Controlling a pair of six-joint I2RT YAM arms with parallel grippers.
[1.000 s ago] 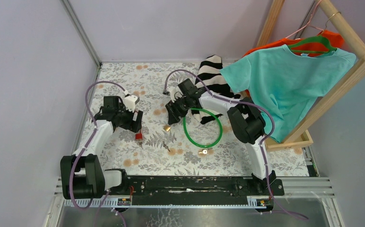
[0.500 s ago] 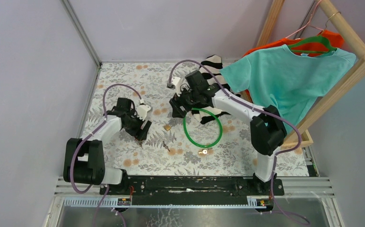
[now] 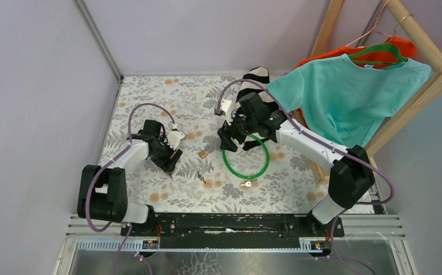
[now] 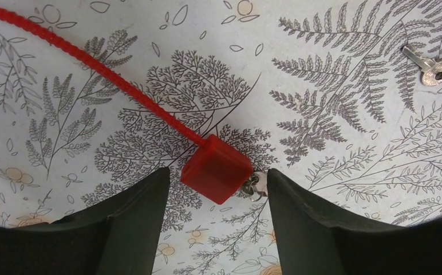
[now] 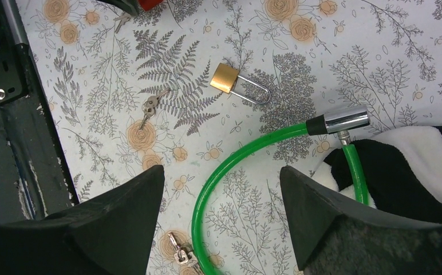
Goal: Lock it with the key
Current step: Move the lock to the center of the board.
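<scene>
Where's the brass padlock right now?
Top view: the padlock lies mid-table, between the left hand and the green cable, with loose keys just nearer the arm bases.

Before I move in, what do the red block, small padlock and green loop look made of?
The red block looks like matte plastic, on a ribbed red cord. The small padlock: brass-coloured metal body, shiny silver shackle. The green loop: glossy plastic-coated cable, likely, with a chrome-look barrel.

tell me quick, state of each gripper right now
Left gripper: open, jaws either side of the red lock body, not gripping.
Right gripper: open, empty, above the green cable lock.
</scene>
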